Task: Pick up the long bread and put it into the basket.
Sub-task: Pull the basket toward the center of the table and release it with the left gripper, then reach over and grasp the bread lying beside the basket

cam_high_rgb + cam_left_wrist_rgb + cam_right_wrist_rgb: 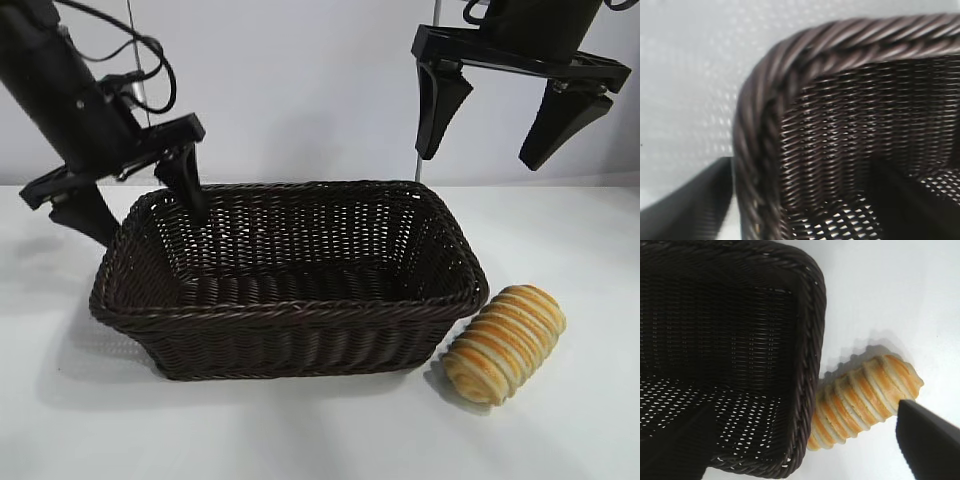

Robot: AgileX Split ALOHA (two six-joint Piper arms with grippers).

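The long bread [505,342], a ridged golden roll, lies on the white table just off the basket's [290,312] right front corner, outside it. The dark wicker basket holds nothing. My left gripper [145,200] is open and straddles the basket's left back corner, one finger outside the rim and one inside; the left wrist view shows the braided rim [755,125] between its fingers [685,207]. My right gripper [497,135] hangs open high above the basket's right back corner. Its wrist view looks down on the bread [865,395] beside the basket's wall [807,340].
The white table [560,440] spreads around the basket on all sides. A thin metal pole [425,90] stands behind the basket near the right arm. A plain pale wall closes the back.
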